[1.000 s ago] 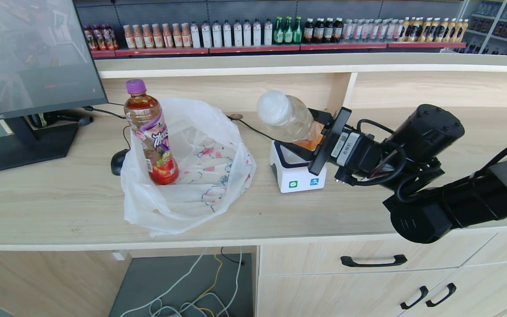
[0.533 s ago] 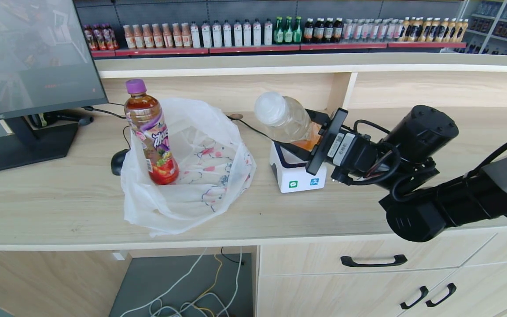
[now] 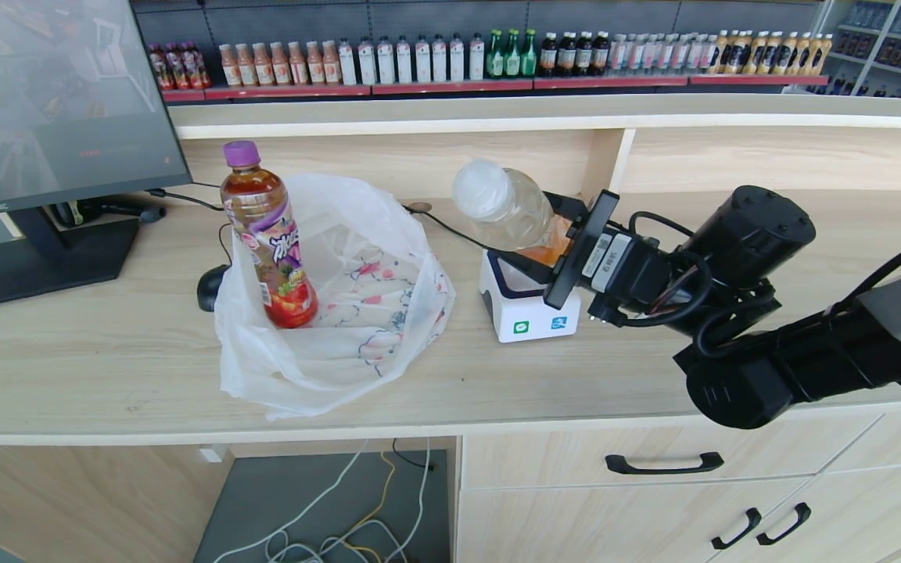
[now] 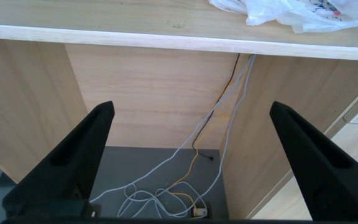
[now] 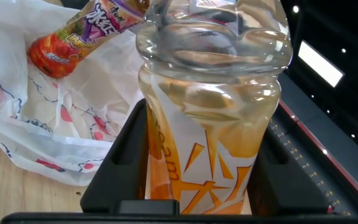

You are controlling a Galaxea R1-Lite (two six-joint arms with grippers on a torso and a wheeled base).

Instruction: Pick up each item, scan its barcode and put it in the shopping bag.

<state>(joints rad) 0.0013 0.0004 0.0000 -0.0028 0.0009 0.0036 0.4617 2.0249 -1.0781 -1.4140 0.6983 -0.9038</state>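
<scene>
Right end effector [image 3: 554,234]: clamped on clear bottle [image 3: 507,207] above scanner [image 3: 529,313]; long axis tipped, cap toward shopping bag [image 3: 357,328], leftward.

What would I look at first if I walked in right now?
Probably the robot's right hand, which grips a clear orange-labelled bottle tilted just above the small white scanner box in the middle of the wooden counter. Next, to its left, a purple-capped drink bottle stands upright in the mouth of the open white shopping bag.
</scene>
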